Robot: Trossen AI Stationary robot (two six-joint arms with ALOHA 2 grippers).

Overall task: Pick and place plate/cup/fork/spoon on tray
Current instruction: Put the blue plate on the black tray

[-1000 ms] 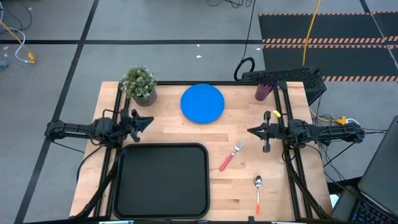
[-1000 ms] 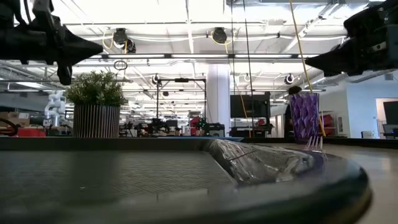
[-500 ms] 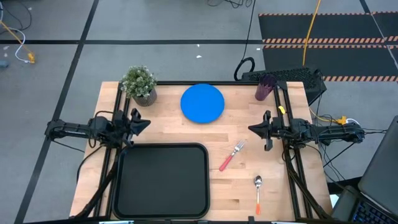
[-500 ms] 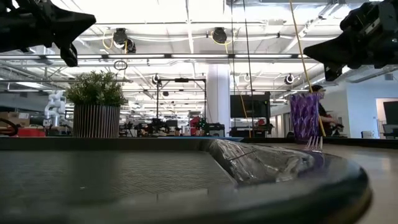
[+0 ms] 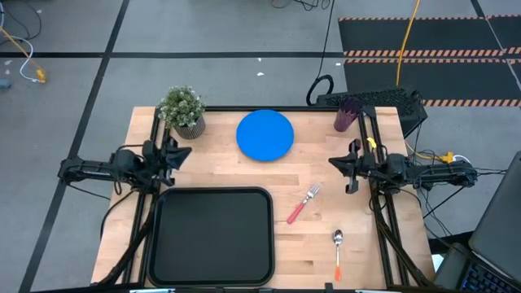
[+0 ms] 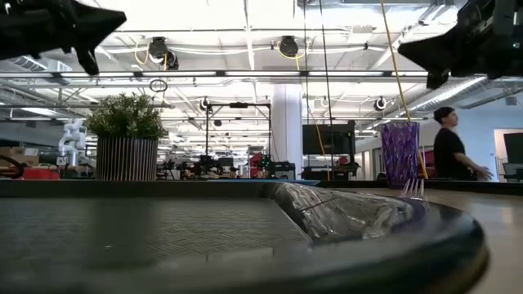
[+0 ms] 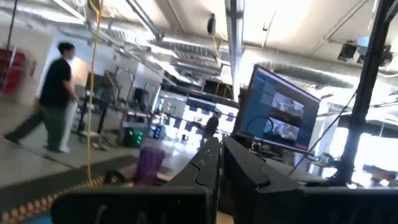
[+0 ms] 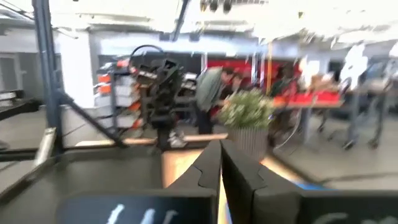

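The blue plate [image 5: 265,134] lies flat at the table's far middle. The purple cup [image 5: 347,115] stands upright at the far right; it also shows in the low view [image 6: 400,153]. The fork [image 5: 303,203] with its red-pink handle lies right of the black tray [image 5: 213,236], which sits at the near left. The orange-handled spoon [image 5: 338,252] lies near the front edge. My left gripper [image 5: 188,150] is shut and empty above the table's left side. My right gripper [image 5: 332,161] is shut and empty above the right side.
A potted green plant [image 5: 182,110] stands at the far left corner. A black office chair stands behind the cup. Bare wood lies between tray, plate and fork. A person [image 6: 452,151] walks in the room beyond the table.
Both grippers have risen. Both have stayed shut. The tableware has not moved.
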